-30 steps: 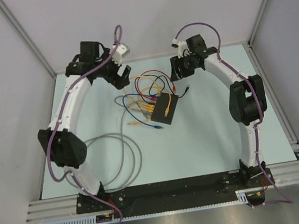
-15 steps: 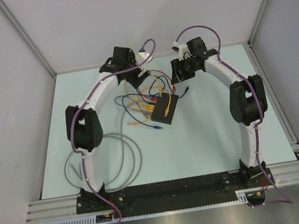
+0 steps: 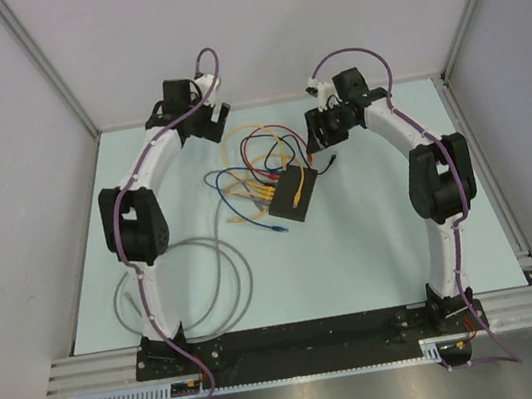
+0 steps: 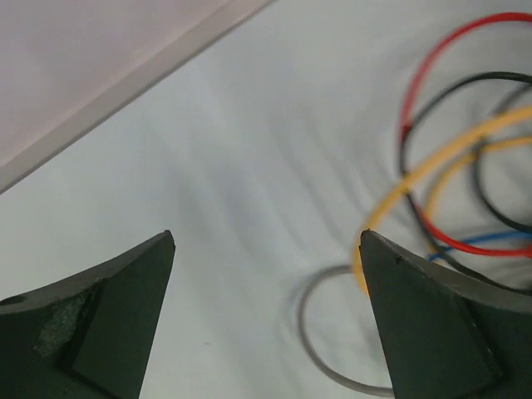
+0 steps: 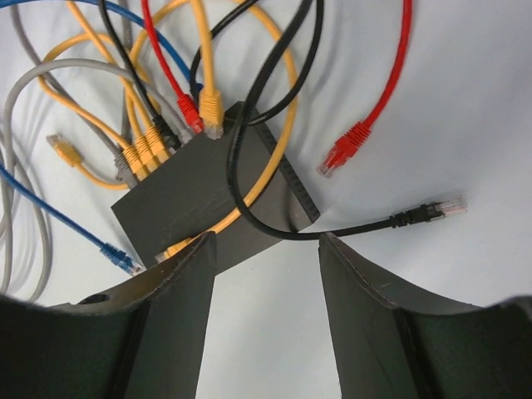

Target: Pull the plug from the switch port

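The black switch lies mid-table, with several plugs in the sockets on its left edge. In the right wrist view the switch holds a yellow plug, a red plug, a black one and more yellow ones. My right gripper is open and empty just short of the switch; from above, the right gripper hangs behind it. My left gripper is open over bare table beside cable loops. From above, the left gripper sits just left of centre, apart from the switch.
Loose plugs lie around the switch: red, black, blue, yellow. A black cable and a yellow one cross the switch's top. A grey cable coil lies near left. Walls enclose the table.
My left arm's elbow swung inward; its gripper reached right toward the cable loops, then drew back a little to the left. The right arm and the switch stayed put.
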